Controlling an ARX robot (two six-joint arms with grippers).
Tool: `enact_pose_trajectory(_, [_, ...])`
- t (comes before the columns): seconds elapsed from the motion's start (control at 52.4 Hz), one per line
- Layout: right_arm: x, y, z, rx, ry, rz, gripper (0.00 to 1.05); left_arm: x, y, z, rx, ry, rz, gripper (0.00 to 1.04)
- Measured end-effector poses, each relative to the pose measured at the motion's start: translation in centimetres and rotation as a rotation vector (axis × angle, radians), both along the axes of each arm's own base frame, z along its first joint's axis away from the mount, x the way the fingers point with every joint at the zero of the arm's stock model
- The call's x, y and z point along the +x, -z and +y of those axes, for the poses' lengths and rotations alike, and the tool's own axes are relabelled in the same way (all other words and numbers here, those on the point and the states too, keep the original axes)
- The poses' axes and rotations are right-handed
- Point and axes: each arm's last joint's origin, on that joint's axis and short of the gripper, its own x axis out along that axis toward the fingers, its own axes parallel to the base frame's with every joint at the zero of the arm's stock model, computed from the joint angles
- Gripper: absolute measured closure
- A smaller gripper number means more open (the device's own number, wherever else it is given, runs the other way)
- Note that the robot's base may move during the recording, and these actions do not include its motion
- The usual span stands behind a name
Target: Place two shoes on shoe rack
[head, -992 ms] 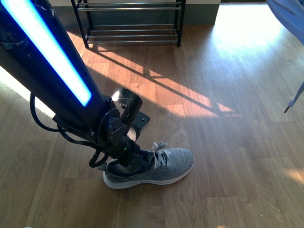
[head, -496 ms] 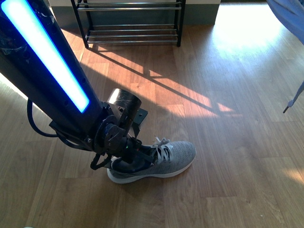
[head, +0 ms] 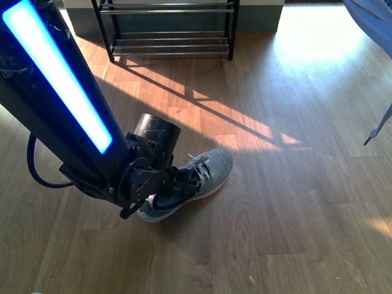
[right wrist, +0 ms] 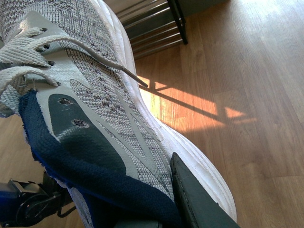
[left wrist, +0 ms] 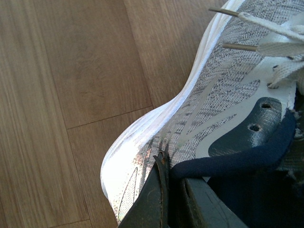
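Nearest, the right claw (right wrist: 164, 216) is clamped on the navy heel collar of one grey sneaker (right wrist: 109, 95), held above the wooden floor (head: 294, 208). Further out, the left claw (head: 164, 195) grips the heel collar of the second sneaker (head: 208, 168). Half a second ago its toe pointed right; it now angles toward the shoe rack (head: 233, 30) at the far wall.

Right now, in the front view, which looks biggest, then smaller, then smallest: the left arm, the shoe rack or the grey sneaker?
1. left arm, but it is nearest the camera.
2. shoe rack, far off and partly cropped.
3. grey sneaker.
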Motion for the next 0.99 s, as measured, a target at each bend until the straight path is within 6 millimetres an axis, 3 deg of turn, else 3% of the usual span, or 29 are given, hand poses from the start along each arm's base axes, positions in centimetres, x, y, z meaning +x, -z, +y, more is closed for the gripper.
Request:
enact_pose_trajectory(0.363, [0.0, 0.0, 0.0, 0.0, 0.0, 0.0, 1.03, -0.2, 0.0, 0.1, 0.017, -0.211, -0.045, 1.03])
enact_pose_trajectory(0.592, [0.0, 0.0, 0.0, 0.0, 0.0, 0.0, 1.03, 0.3, -0.7, -0.2, -0.009, -0.283, -0.186, 1.03])
enact_pose_trajectory(0.687, [0.0, 0.0, 0.0, 0.0, -0.001, 0.0, 1.03, -1.2, -3.5, 4.1, -0.066, -0.212, -0.13, 1.03])
enact_pose_trajectory(0.725, [0.0, 0.0, 0.0, 0.001, -0.002, 0.0, 1.03, -3.2, -5.9, 7.3, -0.057, -0.224, -0.108, 1.03])
enact_pose_trajectory(0.821, [0.0, 0.0, -0.1, -0.003, 0.012, 0.0, 1.03, -5.8, -11.9, 13.2, -0.015, -0.362, -0.172, 1.03])
enact_pose_trajectory(0.897, [0.0, 0.0, -0.1, -0.005, 0.018, 0.001, 1.03, -5.6, -14.5, 14.8, 0.027, -0.438, -0.247, 1.03])
enact_pose_trajectory(0.992, [0.0, 0.0, 0.1, 0.004, -0.014, -0.001, 1.03, -6.0, -14.0, 14.4, 0.022, -0.386, -0.214, 1.03])
